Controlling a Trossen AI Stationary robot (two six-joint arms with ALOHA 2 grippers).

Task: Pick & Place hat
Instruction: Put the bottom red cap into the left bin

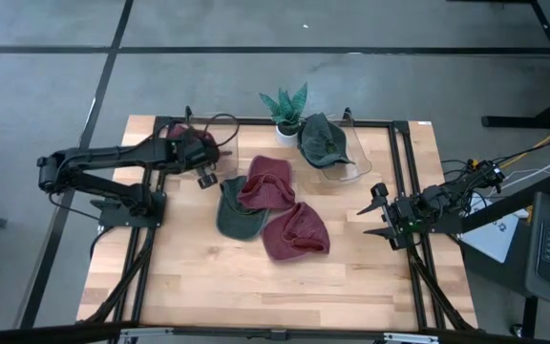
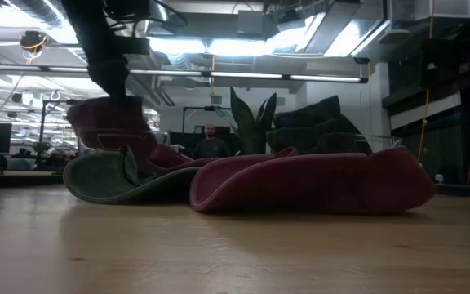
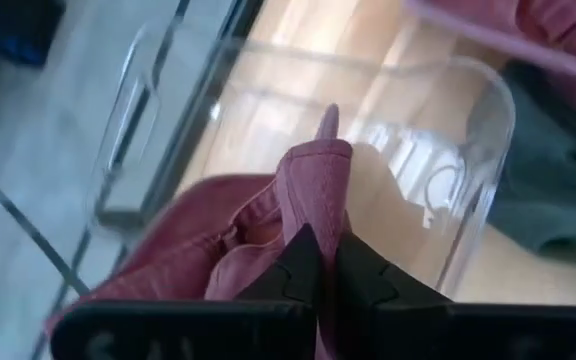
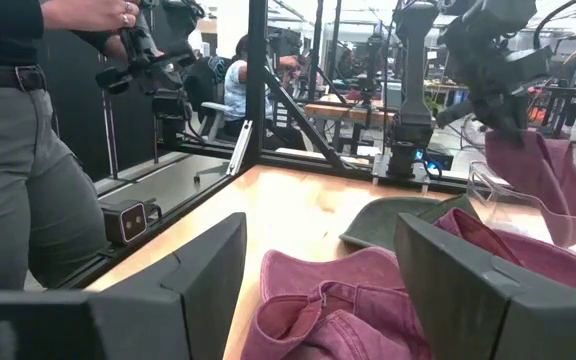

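Observation:
My left gripper [image 1: 201,153] is shut on a maroon hat [image 1: 184,141] near the table's far left corner, above a clear plastic bin [image 3: 468,150]. In the right wrist view that hat [image 4: 543,175] hangs over the bin's rim [image 4: 493,190]. Lying on the table's middle are a dark green cap [image 1: 233,212] and two more maroon hats [image 1: 267,183] [image 1: 296,231]. A second clear bin [image 1: 340,161] at the far side holds a dark green hat [image 1: 321,139]. My right gripper [image 1: 382,212] waits open at the right edge, pointing at the hats. My left gripper pinches a bunched fold of the maroon hat [image 3: 320,175] between its two fingers [image 3: 303,265]; the fold sticks out past the fingertips. How many layers are in the fold I cannot tell. The hat [image 2: 108,122] is lifted clear of the table and hangs below the gripper.
A potted plant [image 1: 286,107] stands at the far edge between the two bins. A black frame [image 1: 399,172] runs along the table's sides. In the right wrist view a person [image 4: 28,150] stands beyond the table. The near half of the tabletop [image 1: 256,287] is bare wood.

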